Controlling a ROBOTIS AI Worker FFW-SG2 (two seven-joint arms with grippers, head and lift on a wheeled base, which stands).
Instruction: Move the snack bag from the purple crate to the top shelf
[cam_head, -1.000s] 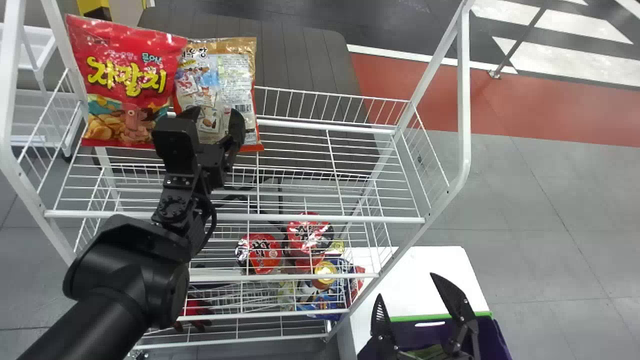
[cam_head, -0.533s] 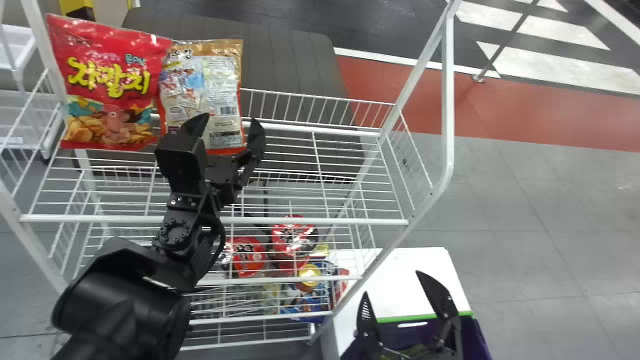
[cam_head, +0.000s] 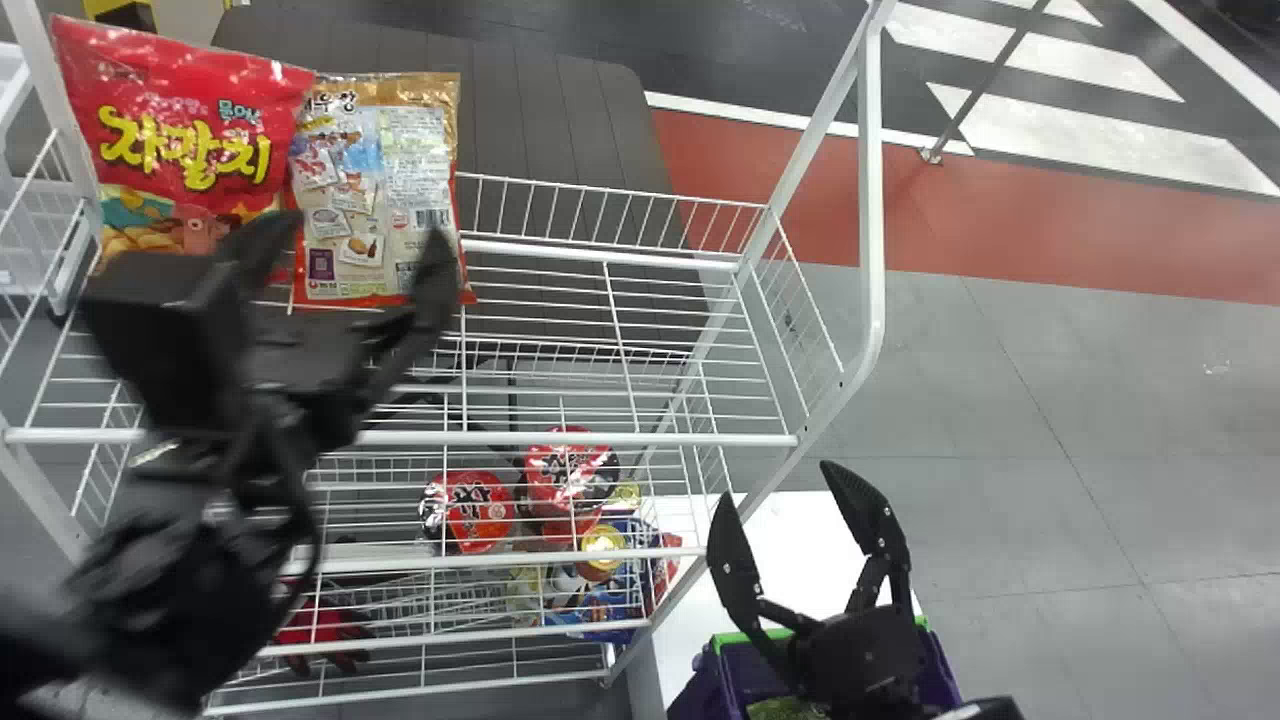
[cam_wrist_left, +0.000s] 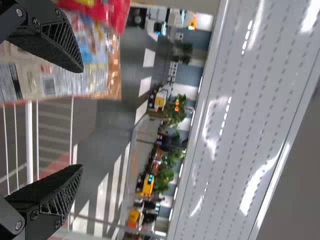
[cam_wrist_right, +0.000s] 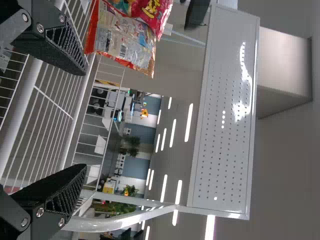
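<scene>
On the top shelf (cam_head: 620, 436) at the left, a red snack bag (cam_head: 185, 150) and a beige-and-orange bag (cam_head: 380, 170) stand side by side. My left gripper (cam_head: 350, 240) is open in front of them, overlapping both bags in the head view. In the left wrist view, the beige bag (cam_wrist_left: 65, 70) lies partly behind one finger of the open left gripper (cam_wrist_left: 82, 119). Above the purple crate (cam_head: 735, 680) my right gripper (cam_head: 778, 485) is open and empty. Something greenish (cam_head: 785, 709) lies in the crate. The right wrist view has the open right gripper (cam_wrist_right: 85, 120) facing the shelf.
Red-topped cups (cam_head: 470, 510) and other packages occupy a lower shelf. A white frame post (cam_head: 870, 200) rises on the rack's right side. A white surface (cam_head: 800, 550) lies behind the crate, and grey floor (cam_head: 1040, 440) spreads to the right.
The head view has turned, so the rack sits farther left. My left gripper has swung left and looks spread wider. My right gripper has risen away from the crate.
</scene>
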